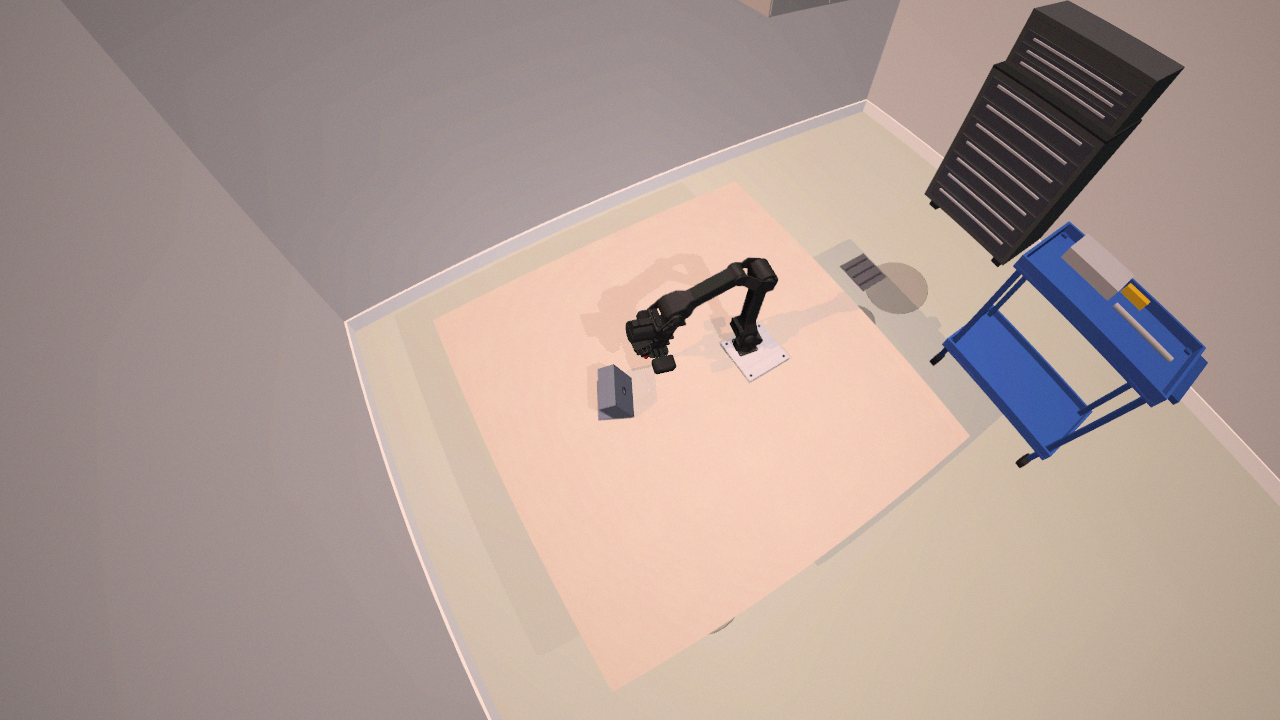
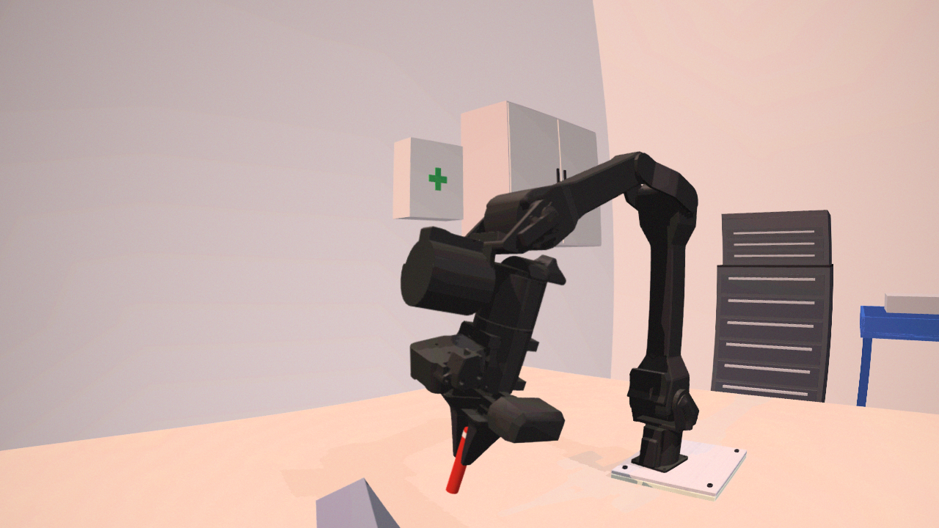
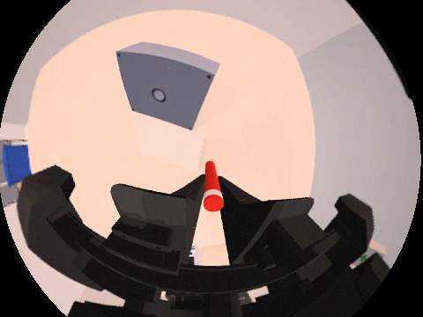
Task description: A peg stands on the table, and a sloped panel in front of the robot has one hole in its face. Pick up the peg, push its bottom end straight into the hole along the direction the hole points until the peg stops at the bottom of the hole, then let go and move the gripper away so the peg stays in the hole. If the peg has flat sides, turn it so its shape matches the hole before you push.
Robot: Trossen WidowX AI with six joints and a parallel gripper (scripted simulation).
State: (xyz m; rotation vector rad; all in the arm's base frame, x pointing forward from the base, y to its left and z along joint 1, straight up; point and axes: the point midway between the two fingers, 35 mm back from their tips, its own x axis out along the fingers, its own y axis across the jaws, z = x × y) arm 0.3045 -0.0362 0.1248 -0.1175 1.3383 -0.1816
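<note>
My gripper [image 2: 462, 458] [image 3: 211, 179] is shut on a round red peg [image 2: 454, 480] [image 3: 213, 203] with a white band near its top end. The peg leans along with the gripper, its bottom end sticking out below the fingertips and appearing clear of the table. The grey sloped panel [image 1: 608, 390] [image 2: 349, 509] [image 3: 176, 81] stands apart from the peg, ahead of the fingers in the wrist view. Its face has one round hole [image 1: 623, 391] [image 3: 159, 95], left of the peg in the wrist view. In the top view the fingertips are mostly hidden by the gripper's body.
The arm stands on a white base plate [image 1: 766, 362] [image 2: 706, 476] on the peach table top [image 1: 716, 501]. A blue cart [image 1: 1011, 367] and a dark drawer cabinet [image 1: 1020, 152] [image 2: 775, 314] stand beyond the table. Wall cabinets [image 2: 538, 150] hang behind the arm.
</note>
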